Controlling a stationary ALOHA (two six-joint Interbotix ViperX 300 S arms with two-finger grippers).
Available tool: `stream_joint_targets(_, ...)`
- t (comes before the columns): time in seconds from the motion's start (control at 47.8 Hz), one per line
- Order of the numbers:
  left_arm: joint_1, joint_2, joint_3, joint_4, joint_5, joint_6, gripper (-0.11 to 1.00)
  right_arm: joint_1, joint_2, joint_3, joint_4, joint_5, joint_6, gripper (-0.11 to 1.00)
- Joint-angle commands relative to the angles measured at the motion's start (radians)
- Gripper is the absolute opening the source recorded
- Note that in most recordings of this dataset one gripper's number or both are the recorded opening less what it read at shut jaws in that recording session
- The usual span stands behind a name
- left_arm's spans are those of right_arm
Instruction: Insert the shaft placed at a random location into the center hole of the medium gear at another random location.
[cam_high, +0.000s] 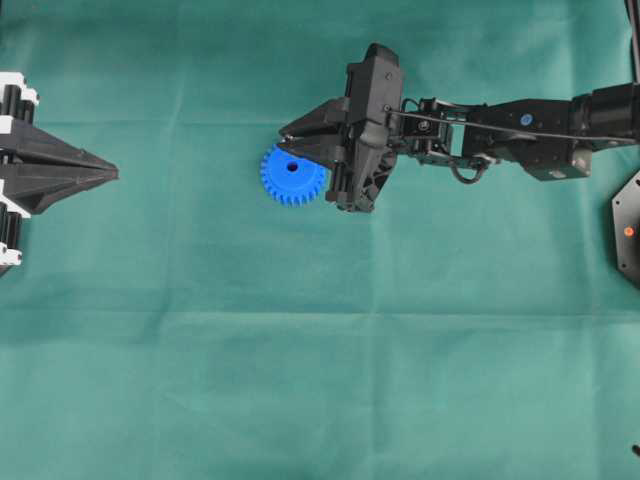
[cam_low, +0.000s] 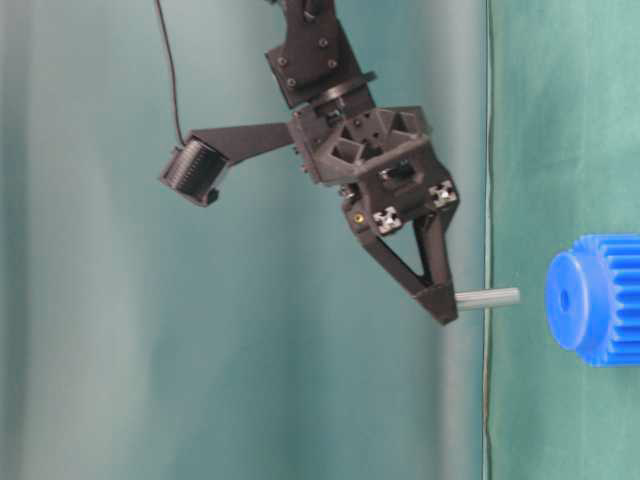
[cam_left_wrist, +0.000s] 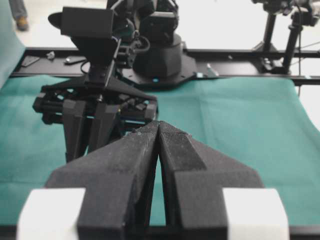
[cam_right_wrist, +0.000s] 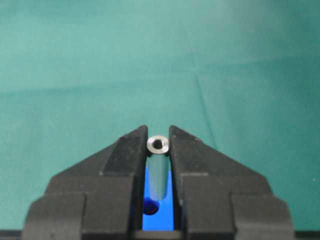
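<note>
Right gripper (cam_low: 440, 300) pinching shaft (cam_low: 488, 297) (upright), clear of medium gear (cam_low: 598, 298)

A: One camera looks straight down on the green surface (cam_high: 300, 400); another sits low, turned sideways.

B: Both wrist cameras peer close along their tools; three views share the blue gear (cam_high: 292, 176).

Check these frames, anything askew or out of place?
Nothing stands out. The right gripper holds the shaft by one end, its free end pointing at the medium gear and not yet touching. The gear lies flat on the green cloth. The left gripper is shut, away at the side.
</note>
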Motion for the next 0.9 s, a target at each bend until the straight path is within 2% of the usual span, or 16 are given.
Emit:
stream_joint_targets(0.0,0.002,0.008,-0.011,0.003,-0.005,0.000,0.00,0.002,-0.034,-0.011,-0.002,-0.006,-0.006,0.14)
stream_joint_targets(0.878,0.002,0.008,-0.011,0.002,-0.011,0.000,0.00,0.009,0.071,-0.012,0.005,-0.075,0.006,0.14)
